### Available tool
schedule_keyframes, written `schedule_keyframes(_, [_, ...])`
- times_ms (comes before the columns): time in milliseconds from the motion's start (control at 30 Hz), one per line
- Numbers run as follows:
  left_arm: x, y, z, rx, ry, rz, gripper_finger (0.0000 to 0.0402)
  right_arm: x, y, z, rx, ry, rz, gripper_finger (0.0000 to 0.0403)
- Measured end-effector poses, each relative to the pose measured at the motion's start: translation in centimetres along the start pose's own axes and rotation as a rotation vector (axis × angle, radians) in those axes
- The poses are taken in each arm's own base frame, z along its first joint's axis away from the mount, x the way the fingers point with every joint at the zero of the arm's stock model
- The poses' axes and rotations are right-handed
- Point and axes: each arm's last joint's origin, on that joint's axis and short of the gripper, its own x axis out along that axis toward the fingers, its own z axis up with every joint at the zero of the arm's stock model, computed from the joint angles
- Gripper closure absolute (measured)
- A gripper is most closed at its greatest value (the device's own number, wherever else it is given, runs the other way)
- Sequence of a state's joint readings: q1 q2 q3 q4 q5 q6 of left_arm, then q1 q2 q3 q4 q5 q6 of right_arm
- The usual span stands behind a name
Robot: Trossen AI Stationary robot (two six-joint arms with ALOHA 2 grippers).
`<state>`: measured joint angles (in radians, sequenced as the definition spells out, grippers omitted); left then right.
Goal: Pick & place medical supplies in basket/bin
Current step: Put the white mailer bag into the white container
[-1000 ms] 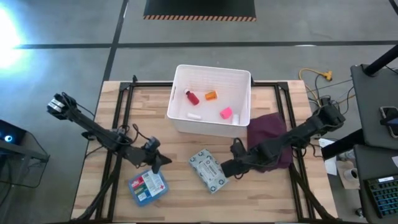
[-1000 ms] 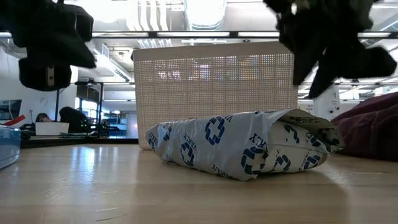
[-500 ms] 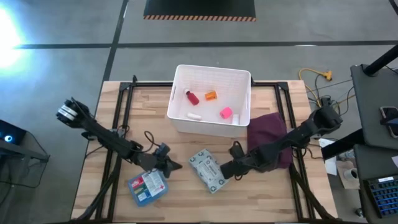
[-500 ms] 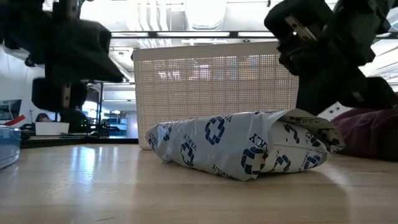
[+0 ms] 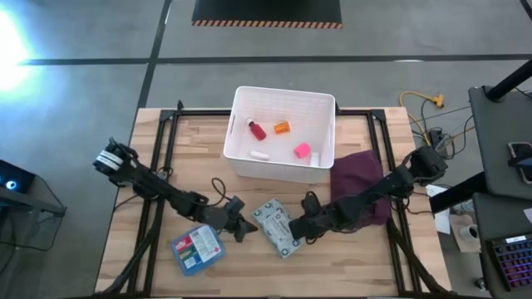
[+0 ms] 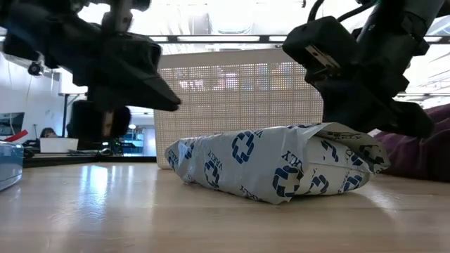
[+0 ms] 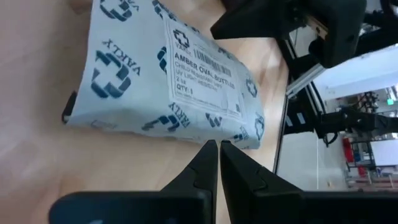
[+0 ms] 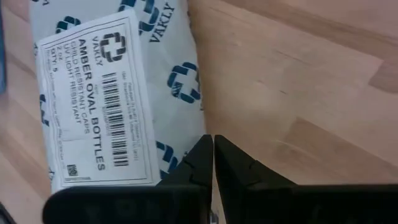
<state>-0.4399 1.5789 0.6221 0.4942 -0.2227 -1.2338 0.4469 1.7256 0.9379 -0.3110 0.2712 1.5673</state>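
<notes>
The grey-white patterned packet (image 5: 277, 226) (image 6: 274, 161) lies flat on the wood table, in front of the white ribbed bin (image 5: 278, 172) (image 6: 239, 91). My left gripper (image 5: 247, 229) (image 7: 218, 149) is shut. It hovers at the packet's left end, above the table in the low view (image 6: 172, 104). My right gripper (image 5: 297, 226) (image 8: 209, 144) is shut, its tips at the packet's right edge. The blue first-aid box (image 5: 197, 247) rests near the table's near left. In the bin lie a red bottle (image 5: 257, 129), an orange bottle (image 5: 283, 127), a pink roll (image 5: 302, 150) and a white roll (image 5: 259, 154). My right gripper has its shut fingertips (image 8: 200, 152) over the packet's right edge (image 8: 186, 124), slanting down from the table's right. Whether they touch it I cannot tell. My left gripper touches nothing.
A maroon cloth (image 5: 359, 178) (image 6: 422, 147) lies bunched right of the bin, under my right arm. Black frame rails (image 5: 154, 199) run along both table sides. Bare wood stretches in front of the packet toward the near edge.
My left gripper has swept toward the table's right and near side, down to the packet's left end. My right gripper has moved left and lower, onto the packet's right edge. The packet has stayed where it was.
</notes>
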Motion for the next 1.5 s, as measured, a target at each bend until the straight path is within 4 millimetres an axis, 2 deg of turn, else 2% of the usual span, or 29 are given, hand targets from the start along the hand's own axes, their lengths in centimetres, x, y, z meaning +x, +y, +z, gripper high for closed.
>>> schedule_keyframes(133, [0.4, 0.3, 0.5, -0.006, -0.001, 0.011, 0.0401, 0.0, 0.0, 0.0, -0.005, -0.039, -0.001, 0.0394])
schedule_keyframes(500, [0.3, 1.3, 0.3, -0.028, 0.028, 0.102, 0.0401, 1.1, -0.3, -0.3, -0.047, -0.043, -0.028, 0.0394])
schedule_keyframes(867, [0.0, 1.2, -0.1, -0.026, 0.015, 0.119, 0.0401, 1.1, -0.1, -0.3, -0.118, -0.044, -0.022, 0.0394])
schedule_keyframes(1500, [-0.5, 1.8, -0.2, -0.017, 0.018, 0.129, 0.0401, 1.6, -0.2, 1.4, -0.071, -0.067, -0.034, 0.0394])
